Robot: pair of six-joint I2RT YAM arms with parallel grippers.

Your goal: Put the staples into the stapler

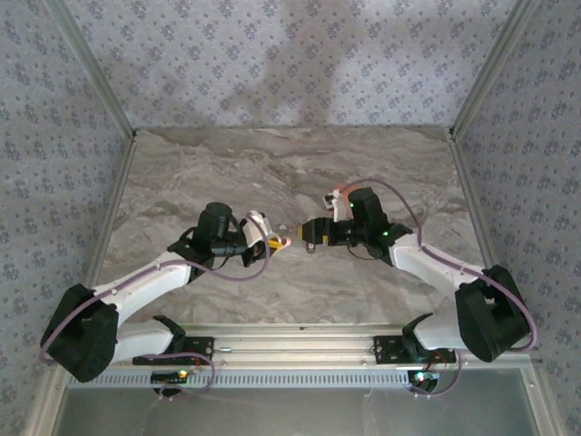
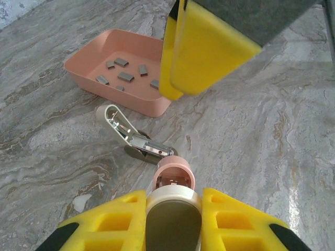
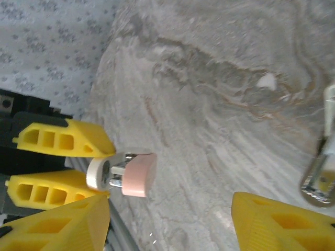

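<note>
Top view, claws: your left claw [image 1: 275, 242] and right claw [image 1: 309, 232] sit tip to tip mid-table; what's between them is too small to read.
Top view, tray [image 1: 340, 193]: just behind the right wrist, so your right arm is nearer.
Left wrist, grip: left claw clamped tight on the stapler [image 2: 174, 183] by its white-and-grey end.
Left wrist, metal part [image 2: 137, 142]: opened up, long axis running away up-left toward the tray; it's not joined to the pink end.
Left wrist, staples [image 2: 125, 77]: loose grey strips in the tray, just beyond that metal part.
Right wrist, right claw: wide open, holding nothing; the held stapler sits ahead-left.
</note>
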